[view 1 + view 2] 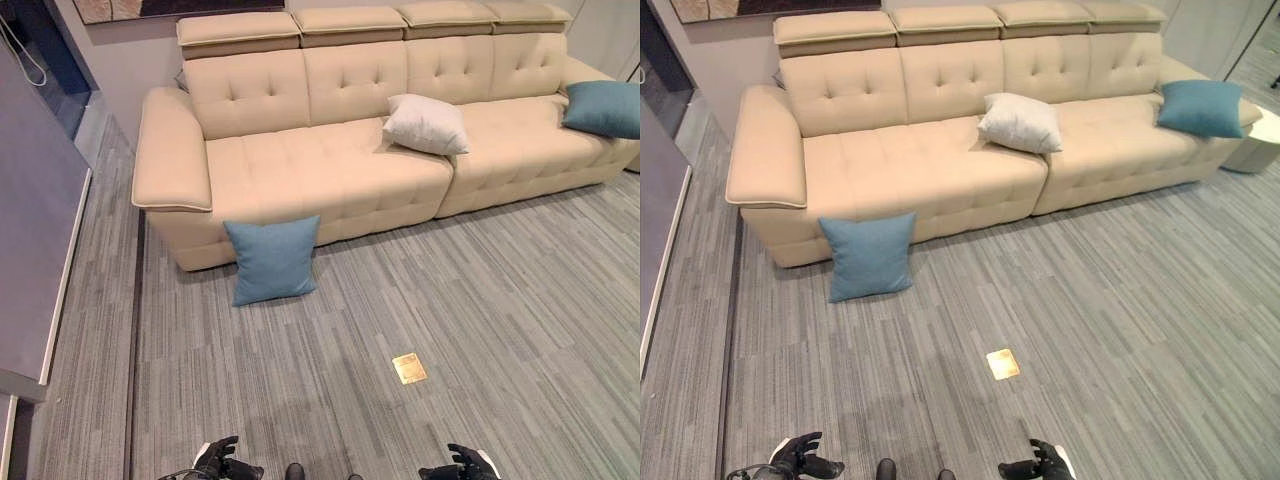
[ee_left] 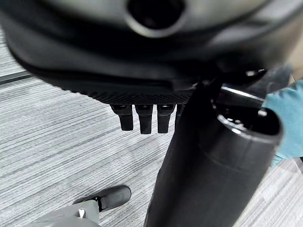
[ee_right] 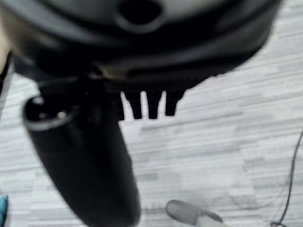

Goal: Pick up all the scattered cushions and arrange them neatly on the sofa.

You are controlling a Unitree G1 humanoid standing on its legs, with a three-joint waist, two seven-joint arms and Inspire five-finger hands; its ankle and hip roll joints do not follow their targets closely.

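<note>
A blue cushion [image 1: 272, 258] stands on the carpet, leaning against the front of the beige sofa [image 1: 300, 165] near its left armrest. On the seat's middle lies a white cushion [image 1: 426, 124], and a teal cushion [image 1: 604, 108] rests at the sofa's right end. My left hand [image 1: 222, 460] and right hand [image 1: 462, 464] hang low at the near edge, far from all three cushions. In the wrist views the left hand [image 2: 142, 71] and the right hand [image 3: 142, 56] are both open with relaxed fingers [image 2: 144, 120], holding nothing above the carpet.
A small brass floor plate [image 1: 408, 367] is set into the grey striped carpet between me and the sofa. A grey partition [image 1: 30, 210] runs along the left side. A low white table [image 1: 1262, 148] stands past the sofa's right end.
</note>
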